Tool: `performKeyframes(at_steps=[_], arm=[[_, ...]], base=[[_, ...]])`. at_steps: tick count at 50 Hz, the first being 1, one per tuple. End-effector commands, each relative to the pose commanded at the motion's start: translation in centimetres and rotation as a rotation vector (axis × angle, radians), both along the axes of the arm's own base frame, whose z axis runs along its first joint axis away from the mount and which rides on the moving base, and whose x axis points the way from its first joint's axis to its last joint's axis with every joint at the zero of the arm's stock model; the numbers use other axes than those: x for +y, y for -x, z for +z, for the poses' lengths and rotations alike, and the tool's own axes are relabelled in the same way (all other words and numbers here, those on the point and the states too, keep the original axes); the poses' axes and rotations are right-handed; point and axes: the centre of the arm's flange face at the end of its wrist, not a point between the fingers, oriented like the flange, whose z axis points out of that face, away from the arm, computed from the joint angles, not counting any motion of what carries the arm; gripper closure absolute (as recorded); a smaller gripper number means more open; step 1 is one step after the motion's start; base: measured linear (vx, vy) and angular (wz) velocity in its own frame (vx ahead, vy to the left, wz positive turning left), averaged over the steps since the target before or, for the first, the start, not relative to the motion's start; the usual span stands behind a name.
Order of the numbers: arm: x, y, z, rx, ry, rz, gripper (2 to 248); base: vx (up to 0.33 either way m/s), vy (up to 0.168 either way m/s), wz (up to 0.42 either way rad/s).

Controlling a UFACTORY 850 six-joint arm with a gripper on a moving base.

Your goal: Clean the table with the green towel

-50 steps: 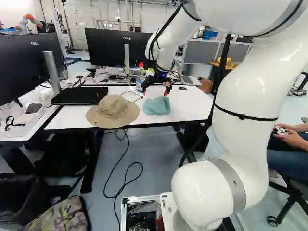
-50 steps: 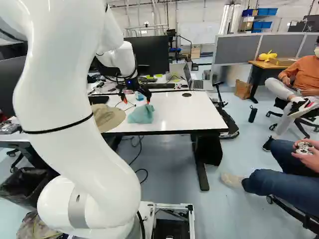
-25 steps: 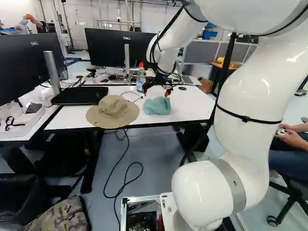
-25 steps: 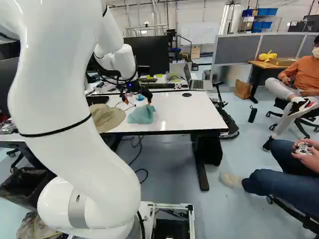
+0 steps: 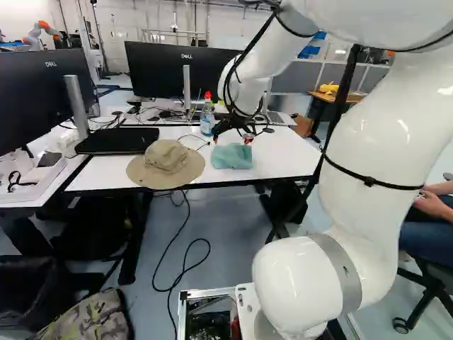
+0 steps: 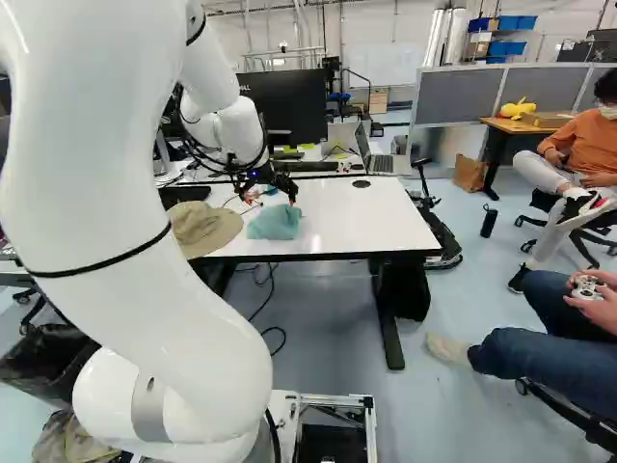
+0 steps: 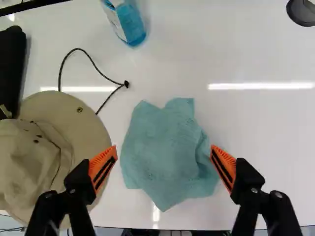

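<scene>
Open gripper (image 5: 232,141) lined up over green towel (image 5: 231,156), no grip

Left base view: arm (image 5: 361,170) bowed further right than a second ago, fingertips slightly lower; towel unmoved on table (image 5: 279,159), just nearer the base than the fingers.
Right base view: arm's bulk shifted left, fingertips slightly right. Towel same spot, wiping not begun.
Wrist view: fingers wide apart, towel ahead between them, bunched. Hat (image 7: 34,162) brim right by one fingertip; bottle (image 7: 129,27) well ahead of that finger. Looks like final alignment; next probably lower and close. Brim could snag.
</scene>
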Motion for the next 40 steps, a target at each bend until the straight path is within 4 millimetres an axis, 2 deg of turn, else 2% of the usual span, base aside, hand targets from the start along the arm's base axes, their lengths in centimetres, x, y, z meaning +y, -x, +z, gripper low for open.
performKeyframes(at_steps=[21, 40], arm=[[-1.0, 3.0, -2.2, -0.124, 0.011, -0.013, 3], [-2.0, 6.7, -4.5, -0.264, 0.023, -0.025, 3]], base=[[0.0, 0.0, 0.0], [0.0, 0.0, 0.0]])
